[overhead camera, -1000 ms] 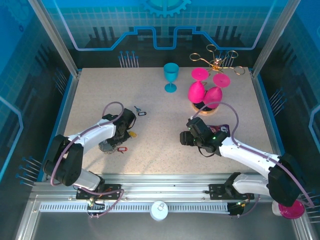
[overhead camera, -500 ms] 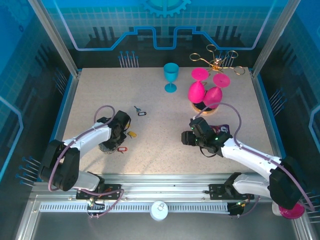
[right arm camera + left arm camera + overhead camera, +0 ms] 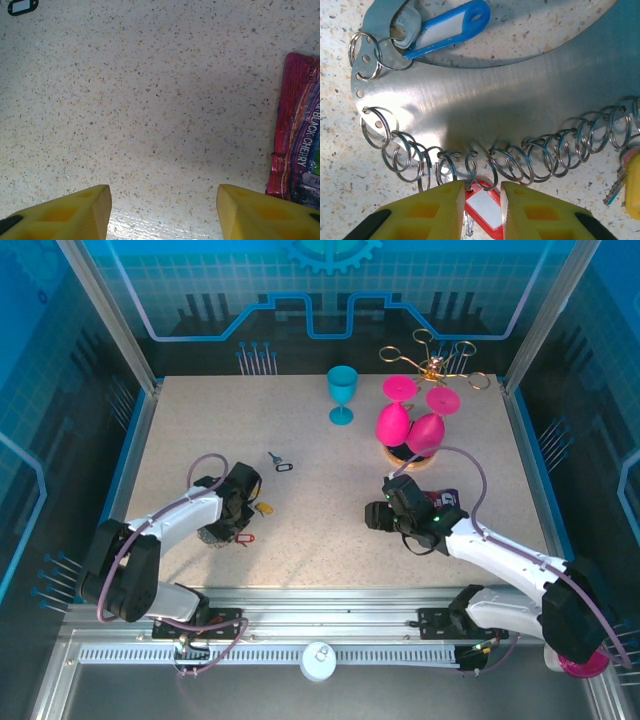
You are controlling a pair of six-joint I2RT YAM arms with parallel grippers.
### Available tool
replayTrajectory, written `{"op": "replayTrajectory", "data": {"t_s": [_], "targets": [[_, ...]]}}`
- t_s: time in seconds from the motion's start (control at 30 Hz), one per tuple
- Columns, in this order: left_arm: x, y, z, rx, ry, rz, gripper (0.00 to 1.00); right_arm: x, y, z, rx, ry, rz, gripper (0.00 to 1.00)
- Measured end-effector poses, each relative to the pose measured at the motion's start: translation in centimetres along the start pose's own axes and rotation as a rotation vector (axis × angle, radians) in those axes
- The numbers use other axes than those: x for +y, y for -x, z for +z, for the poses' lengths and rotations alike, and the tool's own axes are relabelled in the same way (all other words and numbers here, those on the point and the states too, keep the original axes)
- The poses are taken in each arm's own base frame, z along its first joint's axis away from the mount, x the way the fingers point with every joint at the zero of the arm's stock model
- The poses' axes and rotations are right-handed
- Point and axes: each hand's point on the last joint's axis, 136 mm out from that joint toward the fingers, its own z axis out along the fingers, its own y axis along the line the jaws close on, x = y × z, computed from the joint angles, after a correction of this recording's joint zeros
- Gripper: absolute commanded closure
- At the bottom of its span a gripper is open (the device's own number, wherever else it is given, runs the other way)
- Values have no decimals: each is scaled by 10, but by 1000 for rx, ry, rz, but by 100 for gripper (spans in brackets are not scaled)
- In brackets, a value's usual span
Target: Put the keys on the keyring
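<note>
2 fingers [image 3: 437, 210] of the left gripper [image 3: 481, 192] closely flank the red-tagged key [image 3: 483, 209].

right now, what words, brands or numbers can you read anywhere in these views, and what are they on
"BLACK CHERRY": runs sideways along the glossy pink and purple snack packet, in the right wrist view.
Smaller print at that packet's lower end and top corner: too small to read.
White inserts of the blue plastic key tag and the red plastic key tag: no writing visible.
</note>
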Motion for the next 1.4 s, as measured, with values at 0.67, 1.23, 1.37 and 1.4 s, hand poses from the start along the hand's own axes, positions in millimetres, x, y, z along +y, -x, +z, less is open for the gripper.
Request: {"op": "replayTrajectory", "data": {"t_s": [0.67,1.23,1.37,1.4], "targets": [[-3,0,6,14,-27,-46,79,-3,-4,-1,8,9,9,42],[0,1,13,16,-26,-87,87,-5,-4,-2,3,11,13,42],[1,3,14,14,-25,-108,97,-7,-6,-2,6,9,16,42],[0,3,14,14,-26,-109,98,-7,-6,-3,6,11,17,42]]}}
